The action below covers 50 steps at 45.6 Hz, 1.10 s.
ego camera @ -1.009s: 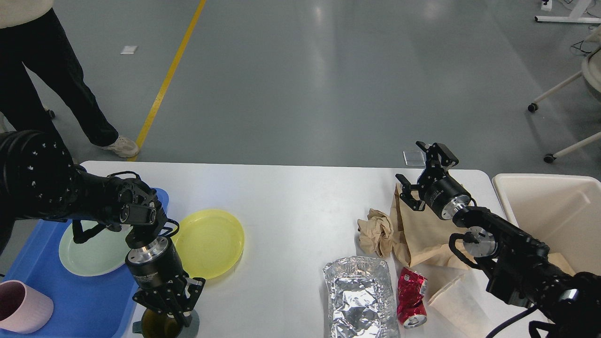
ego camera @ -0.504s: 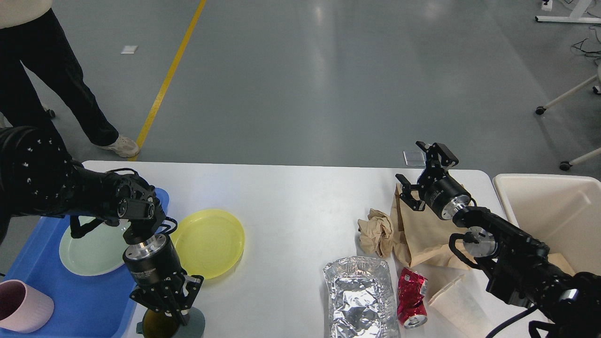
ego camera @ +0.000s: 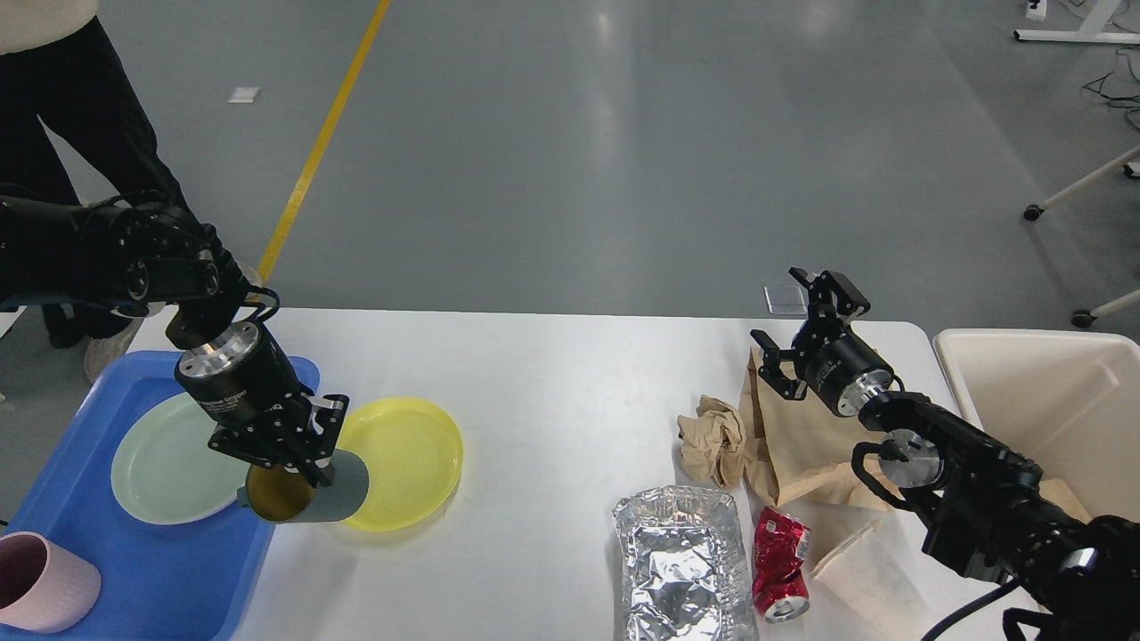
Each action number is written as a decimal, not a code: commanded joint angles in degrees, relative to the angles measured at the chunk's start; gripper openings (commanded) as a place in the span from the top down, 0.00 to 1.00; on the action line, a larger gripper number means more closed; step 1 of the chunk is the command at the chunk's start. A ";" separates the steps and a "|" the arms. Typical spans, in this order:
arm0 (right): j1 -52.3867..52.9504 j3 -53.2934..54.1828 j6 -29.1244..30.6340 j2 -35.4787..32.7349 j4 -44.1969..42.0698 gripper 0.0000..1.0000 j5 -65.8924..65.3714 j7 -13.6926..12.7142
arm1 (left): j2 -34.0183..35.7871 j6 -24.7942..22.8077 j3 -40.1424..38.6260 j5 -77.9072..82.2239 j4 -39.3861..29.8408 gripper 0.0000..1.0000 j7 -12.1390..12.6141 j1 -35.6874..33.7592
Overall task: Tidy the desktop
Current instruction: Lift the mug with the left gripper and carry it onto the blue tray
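The white desktop (ego camera: 552,383) fills the lower half of the head view. My left gripper (ego camera: 283,463) is shut on a grey cup with a yellow inside (ego camera: 307,499) and holds it tilted above the edge between the blue tray (ego camera: 169,570) and the yellow plate (ego camera: 401,463). My right gripper (ego camera: 802,325) is open and empty above the far end of a flat brown paper bag (ego camera: 802,436).
On the tray lie a pale green plate (ego camera: 165,467) and a pink cup (ego camera: 44,583). Crumpled brown paper (ego camera: 712,441), a foil tray (ego camera: 681,565), a crushed red can (ego camera: 782,565) and a paper napkin (ego camera: 868,579) lie at the right. A cream bin (ego camera: 1051,401) stands far right. A person (ego camera: 53,98) stands far left.
My left gripper has lifted the grey cup from the table's front edge and carried it up and back toward the tray. The right arm has not moved.
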 commanded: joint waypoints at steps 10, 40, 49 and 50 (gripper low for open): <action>0.00 0.00 0.00 0.00 0.00 0.00 0.00 0.00 | 5.84 0.01 2.67 0.00 1.50 1.00 -0.16 3.69; 0.00 0.00 0.00 0.00 0.00 0.00 0.00 0.00 | 11.20 0.01 5.22 0.18 5.90 1.00 -0.16 10.01; 0.00 0.00 0.00 0.00 0.00 0.00 0.00 0.00 | 11.11 0.01 4.17 0.09 9.06 1.00 -0.24 14.85; 0.00 0.00 0.00 0.00 0.00 0.00 0.00 0.00 | 11.03 0.01 4.16 0.09 9.50 1.00 -0.25 15.29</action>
